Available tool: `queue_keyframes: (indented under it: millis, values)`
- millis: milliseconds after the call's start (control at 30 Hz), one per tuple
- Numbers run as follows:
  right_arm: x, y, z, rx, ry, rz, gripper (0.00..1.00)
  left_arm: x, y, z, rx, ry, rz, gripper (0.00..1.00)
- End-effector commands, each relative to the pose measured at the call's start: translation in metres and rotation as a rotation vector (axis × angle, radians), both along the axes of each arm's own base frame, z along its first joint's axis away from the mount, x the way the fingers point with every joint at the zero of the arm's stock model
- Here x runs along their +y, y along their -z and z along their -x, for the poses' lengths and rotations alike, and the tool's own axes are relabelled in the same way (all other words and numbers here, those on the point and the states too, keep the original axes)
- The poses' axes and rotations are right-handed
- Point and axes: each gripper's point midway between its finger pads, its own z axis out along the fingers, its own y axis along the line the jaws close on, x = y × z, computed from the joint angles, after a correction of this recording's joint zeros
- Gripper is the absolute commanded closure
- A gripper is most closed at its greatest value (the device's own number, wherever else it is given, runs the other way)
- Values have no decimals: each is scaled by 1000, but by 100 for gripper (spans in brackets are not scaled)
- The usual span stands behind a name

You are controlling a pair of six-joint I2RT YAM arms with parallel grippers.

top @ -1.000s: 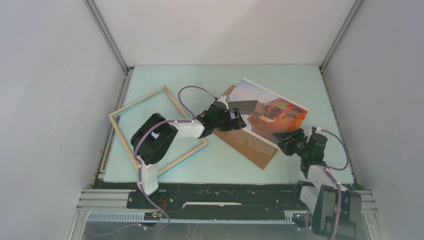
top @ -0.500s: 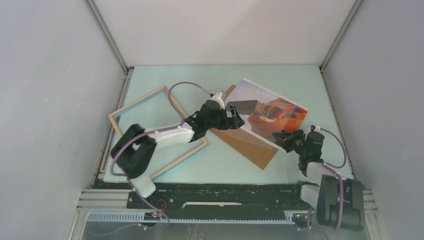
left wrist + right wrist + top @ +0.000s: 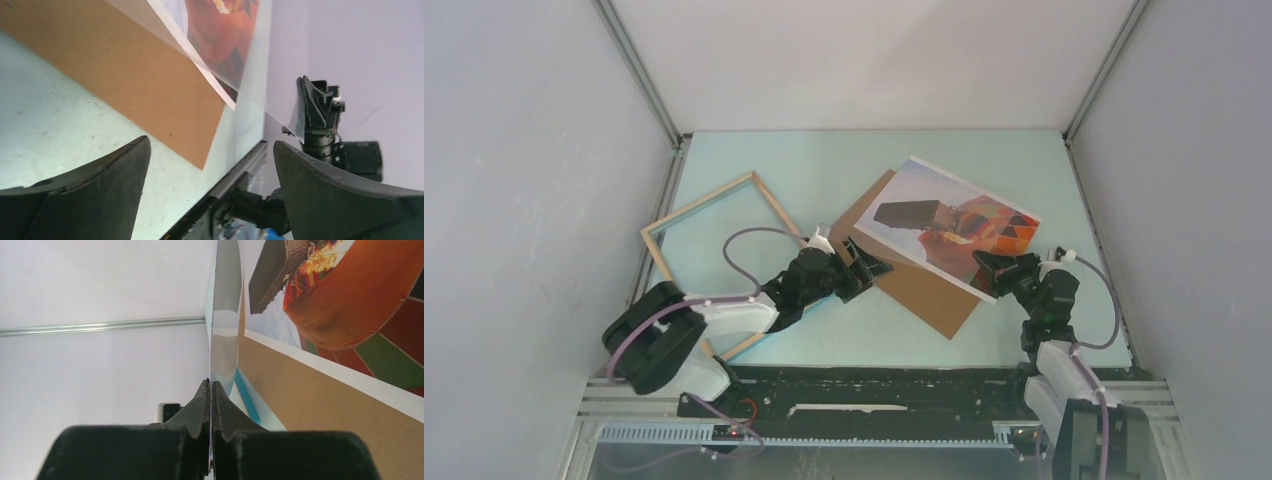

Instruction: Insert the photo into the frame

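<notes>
The photo (image 3: pixel 944 222), an orange-red balloon print with a white border, lies on the brown backing board (image 3: pixel 924 292) right of centre. The light wood frame (image 3: pixel 699 203) lies flat at the left. A thin clear sheet (image 3: pixel 226 305) rests over the photo. My right gripper (image 3: pixel 989 262) is shut on its near right corner, seen edge-on between the jaws (image 3: pixel 212 382). My left gripper (image 3: pixel 870 256) hovers open by the board's left edge, holding nothing. In the left wrist view the open gripper (image 3: pixel 211 145) faces the board (image 3: pixel 125 75), the photo (image 3: pixel 220 30) and the sheet (image 3: pixel 260 107).
White enclosure walls stand on three sides of the pale teal table (image 3: pixel 844 170). A black rail (image 3: pixel 874 385) runs along the near edge by the arm bases. The left arm's forearm crosses the frame's near corner.
My left gripper has drawn back from the photo toward the near left, still open. My right gripper has closed on the clear sheet's corner.
</notes>
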Motion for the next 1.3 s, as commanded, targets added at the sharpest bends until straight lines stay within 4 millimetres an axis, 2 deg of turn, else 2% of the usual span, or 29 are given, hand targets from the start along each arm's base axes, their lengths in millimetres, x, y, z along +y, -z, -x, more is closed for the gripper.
queue_keyframes:
  millis: [0, 67, 133, 267, 333, 567, 600, 667, 800, 933, 1267]
  values:
    - [-5, -6, 3, -19, 56, -19, 100, -28, -31, 0, 108, -30, 376, 0]
    - [-6, -5, 6, -16, 57, -6, 100, -31, -32, -6, 120, -55, 465, 0]
    - [-4, -5, 10, -25, 49, -7, 100, -40, -25, -10, 149, -61, 500, 0]
    - [-3, -2, 15, -32, 49, -12, 100, -57, -26, -17, 177, -76, 600, 0]
    - [-3, 0, 16, -30, 52, -15, 100, -60, -21, -24, 193, -103, 614, 1]
    - [-5, 3, 19, -46, 58, -8, 100, -62, -21, -49, 173, -210, 661, 12]
    - [-5, 1, 18, -55, 60, -6, 100, -63, -21, -53, 172, -224, 671, 15]
    - [-12, 10, 21, -37, 86, -14, 100, -67, -20, -57, 182, -234, 684, 20]
    - [-26, 3, 22, -70, 122, -10, 100, -70, -20, -63, 190, -251, 712, 28]
    - [-28, 3, 23, -70, 121, 34, 100, -72, -22, -64, 166, -246, 704, 44]
    - [-27, 10, 28, -67, 86, 48, 100, -73, -19, -68, 159, -245, 700, 68]
